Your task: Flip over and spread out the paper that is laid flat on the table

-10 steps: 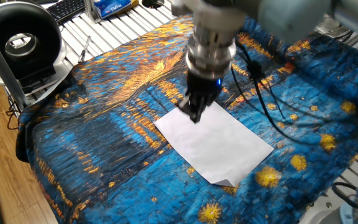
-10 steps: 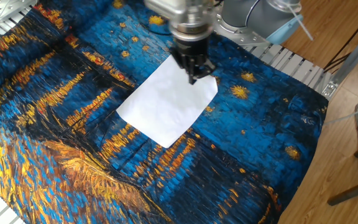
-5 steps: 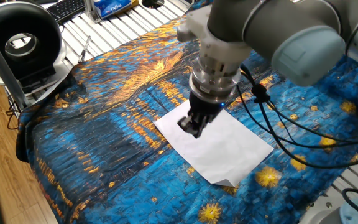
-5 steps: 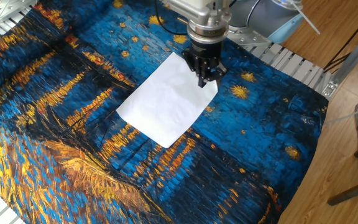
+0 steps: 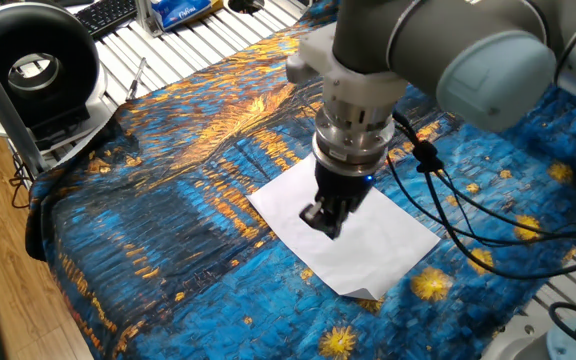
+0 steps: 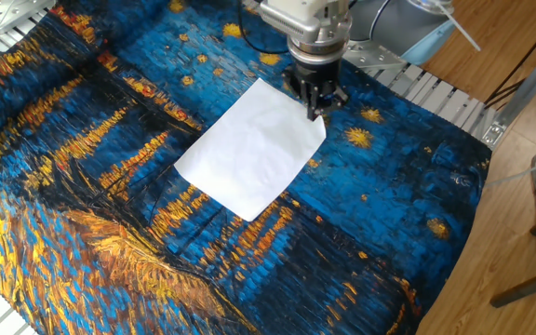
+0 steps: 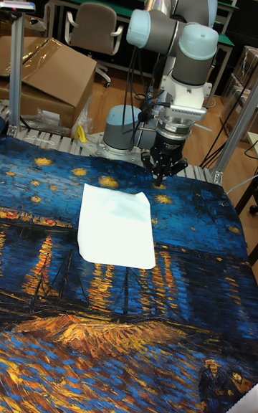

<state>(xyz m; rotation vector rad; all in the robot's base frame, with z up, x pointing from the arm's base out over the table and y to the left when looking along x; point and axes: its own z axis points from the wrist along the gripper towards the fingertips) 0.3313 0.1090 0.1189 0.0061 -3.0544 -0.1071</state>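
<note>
The white paper (image 5: pixel 373 250) (image 6: pixel 245 158) (image 7: pixel 115 230) lies flat on the table (image 5: pixel 168 220) (image 6: pixel 82 214) (image 7: pixel 193 291), which is draped in blue-and-orange cloth. Its near corner (image 5: pixel 368 293) is slightly curled in one fixed view. My gripper (image 5: pixel 326 218) (image 6: pixel 319 110) (image 7: pixel 159 181) points straight down with its fingers drawn together and nothing between them. The tips hang well above the sheet's corner nearest the arm base. They do not touch the sheet.
Black cables (image 5: pixel 438 190) dangle from the wrist over the cloth. A round black device (image 5: pixel 33 70) and a keyboard (image 5: pixel 108 12) sit on the white slatted surface (image 5: pixel 178 50). A cardboard box (image 7: pixel 43 76) and a chair (image 7: pixel 93 26) stand behind the table.
The gripper has moved a short way above the sheet, staying clear of it with its fingers together. The paper has not shifted.
</note>
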